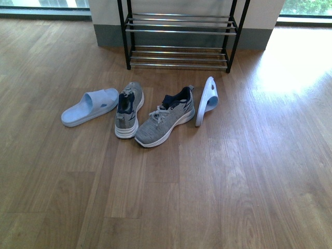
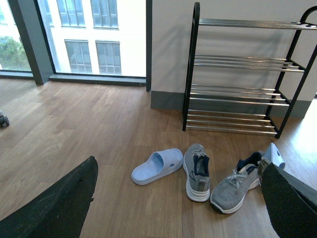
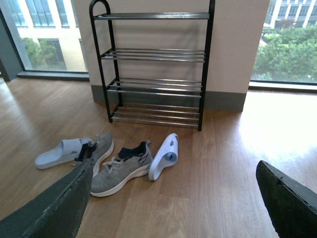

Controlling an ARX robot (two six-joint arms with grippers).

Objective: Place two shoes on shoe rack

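The shoe rack [image 1: 179,32] stands upright against the wall [image 3: 148,34]: a black frame with four tiers of chrome bars, the top tier visible only in the wrist views. All four shoes lie on the floor [image 1: 233,181] in front of the lowest tier, near it but apart from it. From the robot's left to right they are: a flat slide [image 1: 89,106], sole down; an upright sneaker [image 1: 128,111], toe toward the rack, just beside that slide; an angled sneaker [image 1: 166,120], heel toward the rack and toe toward the robot; and a tipped slide [image 1: 207,101], standing on its edge just beside that heel, though contact between them cannot be confirmed. The floor is wood plank, with a bright patch of daylight on the robot's right. Windows [image 2: 89,34] flank the wall on both sides. The left gripper [image 2: 178,168] has its jaws set wide apart and grips nothing. The right gripper [image 3: 174,166] is likewise spread, above the floor and well back from the shoes.
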